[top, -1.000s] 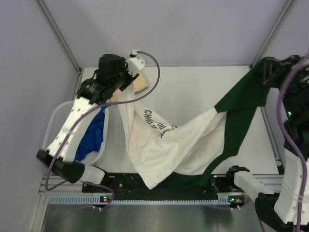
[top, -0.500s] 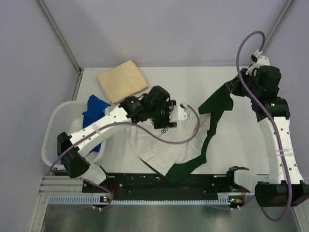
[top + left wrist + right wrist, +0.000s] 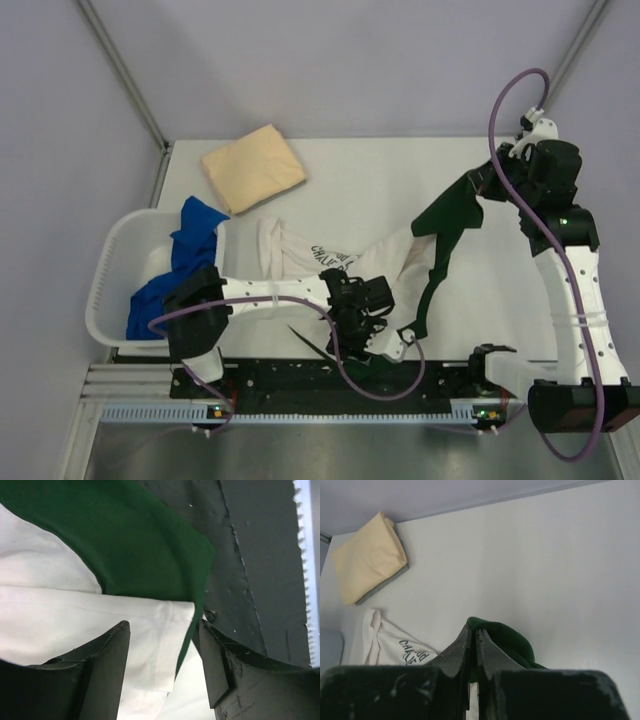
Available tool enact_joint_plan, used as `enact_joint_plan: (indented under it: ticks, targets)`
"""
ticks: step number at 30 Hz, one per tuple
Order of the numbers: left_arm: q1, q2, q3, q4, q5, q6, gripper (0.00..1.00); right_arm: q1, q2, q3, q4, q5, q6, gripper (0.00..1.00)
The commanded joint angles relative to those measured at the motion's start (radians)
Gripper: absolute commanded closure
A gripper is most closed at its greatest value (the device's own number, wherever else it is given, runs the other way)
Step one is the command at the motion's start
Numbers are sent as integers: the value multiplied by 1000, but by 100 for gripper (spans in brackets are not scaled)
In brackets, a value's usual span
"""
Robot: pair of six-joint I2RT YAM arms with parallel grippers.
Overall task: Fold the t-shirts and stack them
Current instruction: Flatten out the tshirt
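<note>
The white t-shirt point(image 3: 295, 275) with black print lies crumpled across the middle of the table. Its dark green sleeve point(image 3: 445, 215) is lifted at the right. My right gripper point(image 3: 492, 182) is shut on that sleeve point(image 3: 512, 640), the jaws point(image 3: 475, 630) pinched on its top fold. My left gripper point(image 3: 388, 345) is low at the front of the table. It stands open over the shirt's white hem point(image 3: 150, 625) and a green edge point(image 3: 145, 545), and the cloth lies loose between the fingers point(image 3: 102, 655). A folded tan t-shirt point(image 3: 253, 166) rests at the back left. Blue t-shirts point(image 3: 190, 240) spill from the basket.
A white plastic basket point(image 3: 103, 295) sits at the left edge. The black mounting rail point(image 3: 300, 375) runs along the front, close under my left gripper. Grey enclosure walls stand behind and at both sides.
My left arm let go of the shirt at the back left, swung to the front middle and opened. The right gripper moved inward with the sleeve. The shirt sagged onto the table.
</note>
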Motion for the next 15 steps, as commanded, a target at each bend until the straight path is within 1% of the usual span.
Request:
enact_joint_plan:
  ticks: [1,5,10,11,12,13,14,15]
  targets:
    - [-1,17,-23,107,-6,-30,38,-4,-34,3,51,3,-7,100]
    - [-18,46,-55,126,-20,-26,43,-4,-36,1,51,14,-15,100]
    - [-19,60,-78,150,-40,-7,46,-4,-34,3,52,14,-18,100]
    - [-19,59,-80,152,-46,-6,48,-4,-34,4,52,14,-20,100]
    - [-19,59,-82,154,-54,-3,51,-4,-34,4,54,16,-21,100]
    - [-19,59,-83,158,-67,-1,58,-4,-34,3,52,16,-21,100]
    - [-18,59,-85,158,-83,0,71,-5,-34,4,54,16,-23,100]
    - [-18,59,-85,157,-93,2,81,-4,-34,4,52,17,-23,100]
